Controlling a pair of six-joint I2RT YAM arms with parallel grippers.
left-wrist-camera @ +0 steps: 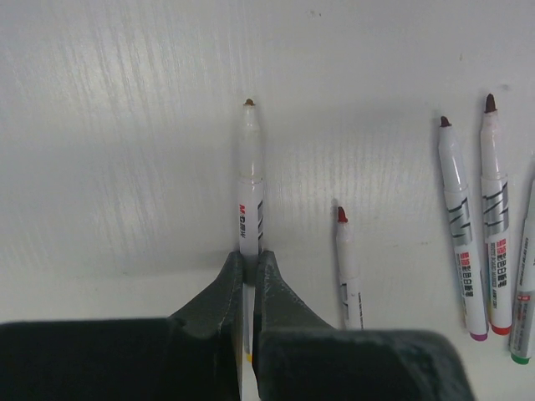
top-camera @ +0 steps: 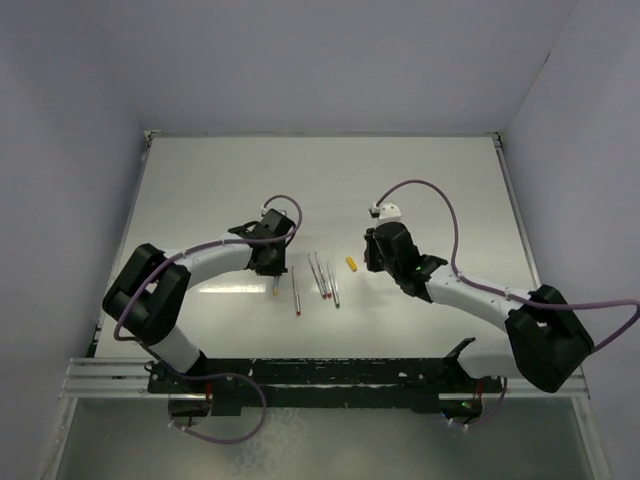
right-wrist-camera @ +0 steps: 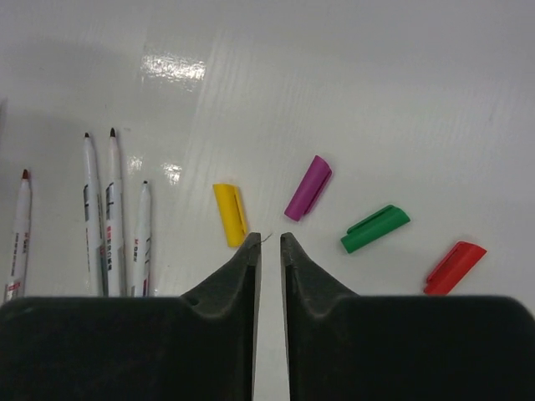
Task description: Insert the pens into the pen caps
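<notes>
My left gripper (left-wrist-camera: 248, 259) is shut on a white pen (left-wrist-camera: 249, 184) with a dark tip, which sticks out ahead of the fingers just over the table. Several more pens lie loose to its right, one red-tipped (left-wrist-camera: 347, 267) and others side by side (left-wrist-camera: 458, 225). From above, those pens (top-camera: 318, 272) lie between the two arms. My right gripper (right-wrist-camera: 270, 242) stands slightly open and holds nothing, just behind a yellow cap (right-wrist-camera: 230, 215) and a purple cap (right-wrist-camera: 308, 187). A green cap (right-wrist-camera: 374, 229) and a red cap (right-wrist-camera: 454, 267) lie further right. A second red cap is out of view.
The white table (top-camera: 420, 180) is walled at the back and both sides. A bright glare patch (right-wrist-camera: 174, 67) lies on the table beyond the pens. Purple cables (top-camera: 440, 200) loop over both arms.
</notes>
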